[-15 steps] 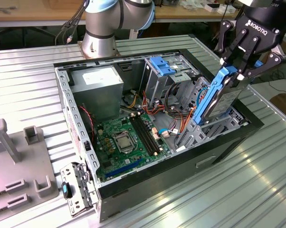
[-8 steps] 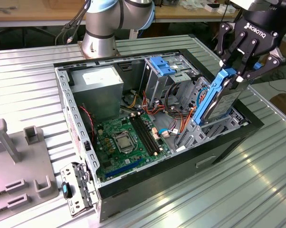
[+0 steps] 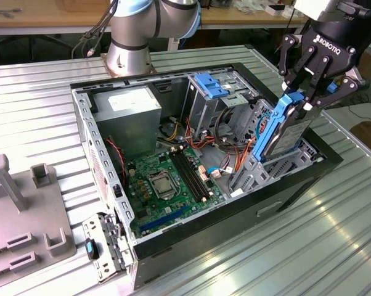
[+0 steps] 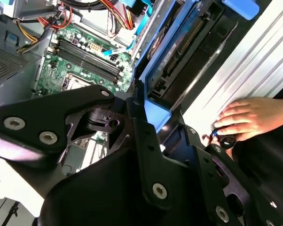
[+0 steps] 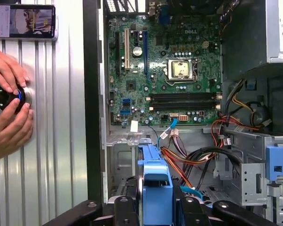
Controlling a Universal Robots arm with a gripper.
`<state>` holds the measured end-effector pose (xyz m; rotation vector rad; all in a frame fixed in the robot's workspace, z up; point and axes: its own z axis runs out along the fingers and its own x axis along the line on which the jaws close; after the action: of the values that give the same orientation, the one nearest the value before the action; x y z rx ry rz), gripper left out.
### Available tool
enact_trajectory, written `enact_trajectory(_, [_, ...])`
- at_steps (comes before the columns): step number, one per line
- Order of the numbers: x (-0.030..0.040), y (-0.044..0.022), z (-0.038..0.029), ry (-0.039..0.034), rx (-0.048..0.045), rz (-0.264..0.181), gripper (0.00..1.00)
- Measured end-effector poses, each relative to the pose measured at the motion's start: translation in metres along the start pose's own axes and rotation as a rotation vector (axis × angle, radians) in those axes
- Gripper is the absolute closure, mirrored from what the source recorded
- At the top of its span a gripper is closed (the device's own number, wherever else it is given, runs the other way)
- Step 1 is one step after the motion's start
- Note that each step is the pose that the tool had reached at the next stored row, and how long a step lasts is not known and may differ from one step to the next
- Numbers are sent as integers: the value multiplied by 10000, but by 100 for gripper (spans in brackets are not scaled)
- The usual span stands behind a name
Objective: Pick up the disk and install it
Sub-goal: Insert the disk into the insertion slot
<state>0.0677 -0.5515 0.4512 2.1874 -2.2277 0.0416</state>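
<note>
The jaws clench the disk's point(image 3: 289, 134) top edge. On the ribbed desk point(image 3: 265, 259) lies an open computer case point(image 3: 105, 154); the disk stands tilted at its end on the exterior view's right, lower end hidden among drive bays. A person's cut-off hand point(image 5: 10, 129) half covers a black knob point(image 5: 5, 96).

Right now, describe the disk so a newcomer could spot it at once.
Find the open black computer case on the ribbed metal table. At its end on the exterior view's right, the black claw grips the disk, a grey drive held tilted on end. Unlike the fixed blue bracket on the tall cage, its blue rail runs down one long edge.
</note>
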Motion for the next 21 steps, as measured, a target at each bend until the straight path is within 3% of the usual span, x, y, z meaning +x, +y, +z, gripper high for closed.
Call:
enact_trajectory(1, [-1, -35, 9, 15, -718, -21, 63])
enact_trajectory(9, [-2, -57, 22, 16, -721, -23, 62])
enact_trajectory(10, [-2, -58, 23, 18, -722, -23, 56])
enact_trajectory(21, [-2, -76, 36, 14, -725, -22, 56])
